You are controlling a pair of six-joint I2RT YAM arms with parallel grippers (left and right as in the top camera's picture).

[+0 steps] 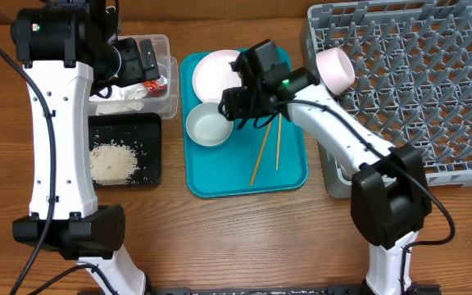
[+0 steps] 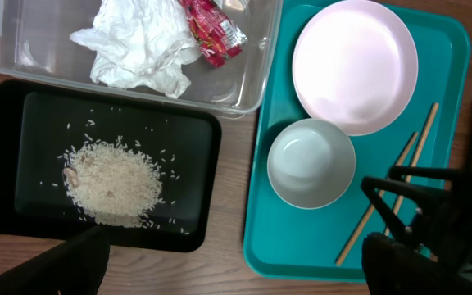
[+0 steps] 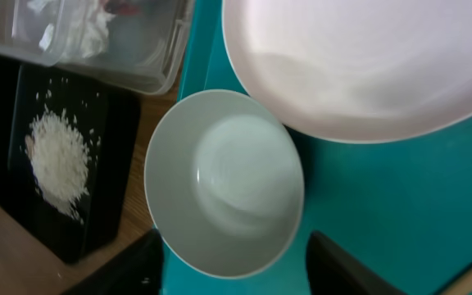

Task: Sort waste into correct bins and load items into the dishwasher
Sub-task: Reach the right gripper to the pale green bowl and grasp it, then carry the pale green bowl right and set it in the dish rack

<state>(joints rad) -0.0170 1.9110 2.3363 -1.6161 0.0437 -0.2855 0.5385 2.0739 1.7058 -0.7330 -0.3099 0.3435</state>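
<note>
Since the napkin [image 2: 138, 45] and wrapper [image 2: 211, 33] lie in the tub [image 2: 252, 74] and the rice [image 2: 109, 182] in the black tray [image 2: 6, 164], sorting appears complete and loading is in hand. The right gripper [image 3: 236, 266] hovers half open over the grey bowl [image 1: 209, 124], at 9 o'clock on the teal tray [image 1: 289, 164]. Next move: descend, close on the rim, and carry it to the rack [image 1: 416, 82] at 2 o'clock. The left gripper [image 2: 240, 266] hangs wide open.

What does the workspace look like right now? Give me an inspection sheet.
Surface: wooden table, teal tray in the middle.
Job's things: plate, grey-white bowl, chopsticks on teal tray; pink bowl in rack; napkin, wrapper in tub; rice in black tray.
Clutter: nothing seen.
Grippers: left gripper open over tub; right gripper open over grey-white bowl.
Cables: black cables along both arms.
Surroundings: nothing seen.
</note>
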